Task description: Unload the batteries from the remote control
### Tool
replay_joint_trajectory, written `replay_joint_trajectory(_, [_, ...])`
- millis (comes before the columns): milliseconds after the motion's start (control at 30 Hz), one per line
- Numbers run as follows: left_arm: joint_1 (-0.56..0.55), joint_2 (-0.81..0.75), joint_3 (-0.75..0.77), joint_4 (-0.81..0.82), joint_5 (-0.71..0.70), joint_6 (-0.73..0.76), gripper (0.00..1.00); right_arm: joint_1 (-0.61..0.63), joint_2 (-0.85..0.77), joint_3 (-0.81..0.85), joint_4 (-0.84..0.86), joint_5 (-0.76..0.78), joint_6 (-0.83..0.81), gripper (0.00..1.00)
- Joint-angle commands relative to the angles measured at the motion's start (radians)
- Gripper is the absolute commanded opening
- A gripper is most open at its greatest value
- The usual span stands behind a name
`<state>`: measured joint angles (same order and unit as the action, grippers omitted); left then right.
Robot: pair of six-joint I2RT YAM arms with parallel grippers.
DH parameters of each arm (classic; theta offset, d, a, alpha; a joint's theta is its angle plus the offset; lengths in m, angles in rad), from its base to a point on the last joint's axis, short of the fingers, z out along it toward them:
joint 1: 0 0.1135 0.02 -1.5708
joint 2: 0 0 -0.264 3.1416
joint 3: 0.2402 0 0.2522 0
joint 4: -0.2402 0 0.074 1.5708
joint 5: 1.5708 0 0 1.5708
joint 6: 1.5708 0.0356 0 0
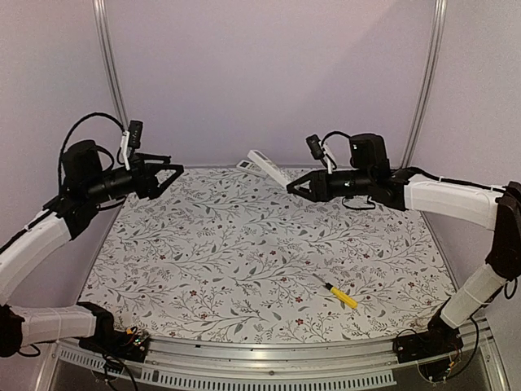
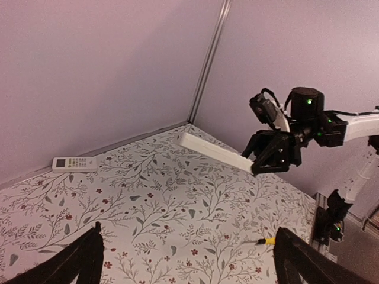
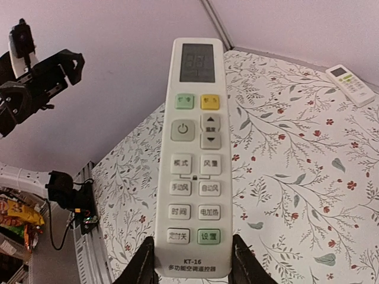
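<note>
My right gripper (image 1: 295, 189) is shut on the near end of the long white remote control (image 1: 269, 169) and holds it in the air above the back of the table. In the right wrist view the remote (image 3: 195, 148) faces the camera with its buttons and display, so its back is hidden; the fingers (image 3: 145, 266) clamp its bottom edge. The left wrist view shows it (image 2: 213, 152) sticking out of the right gripper (image 2: 260, 168). My left gripper (image 1: 167, 173) is open and empty, raised at the back left, apart from the remote. No batteries show.
A second, smaller white remote (image 1: 245, 165) lies against the back wall; it also shows in the left wrist view (image 2: 74, 163) and the right wrist view (image 3: 351, 84). A yellow-handled screwdriver (image 1: 338, 295) lies on the floral table cover (image 1: 244, 261) at the front right.
</note>
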<state>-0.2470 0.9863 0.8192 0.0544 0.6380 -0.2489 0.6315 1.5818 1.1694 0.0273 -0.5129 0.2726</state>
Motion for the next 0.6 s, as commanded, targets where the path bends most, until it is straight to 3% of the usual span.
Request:
replay_joint_trajectory(0, [-0.074,0.051,-0.006,0.187,0.183,-0.081,1.00,0.000,-0.089,-0.062,0.064,-0.376,0.000,0.20])
replay_joint_trajectory(233, [-0.184,0.225,0.075,0.179,0.211,-0.090,1.00,0.026,-0.105,-0.094,0.075,-0.482,0.016,0.20])
replay_joint_trajectory(400, [-0.193,0.263,0.022,0.334,0.288,-0.199,1.00,0.036,-0.068,-0.108,0.129,-0.507,0.036,0.19])
replay_joint_trajectory(567, [-0.195,0.294,0.010,0.344,0.327,-0.230,1.00,0.060,-0.011,-0.070,0.140,-0.539,0.043,0.17])
